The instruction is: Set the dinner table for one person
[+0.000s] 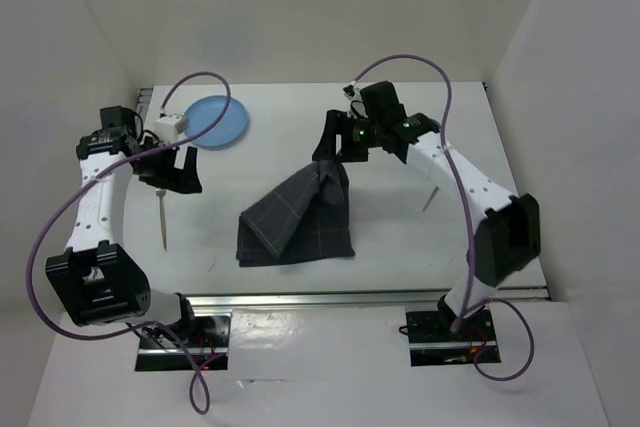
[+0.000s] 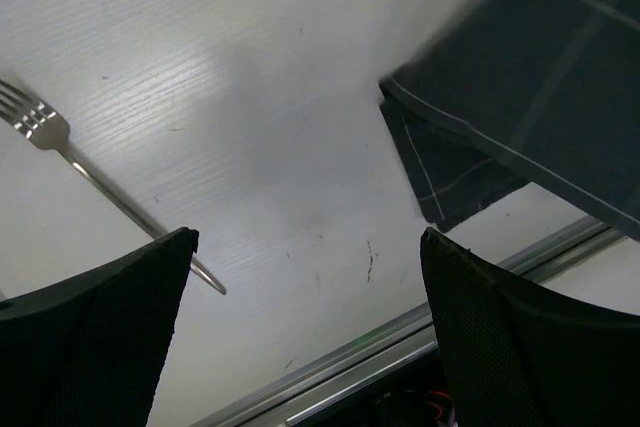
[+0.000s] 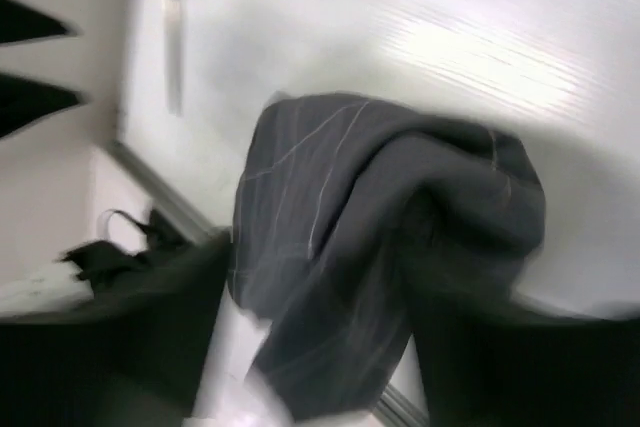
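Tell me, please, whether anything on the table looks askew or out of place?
The dark grey cloth mat is not lying flat: its far corner is drawn up into a bunched peak at the right gripper, and the rest lies crumpled and skewed on the table. The fork and blue plate look ordinary.

Left arm's fingers (image 2: 90,337) stand wide apart at the bottom corners, dark and textured, nothing between them. Below them is a white wood-grain counter (image 2: 250,97) with a few small dark specks. A fork (image 2: 100,183) lies at left, tines toward the upper left, its handle passing behind the left-hand finger. A dark grey cloth (image 2: 540,77) with pale grid lines fills the upper right, one corner folded under. An aluminium rail (image 2: 340,362) runs along the bottom edge.
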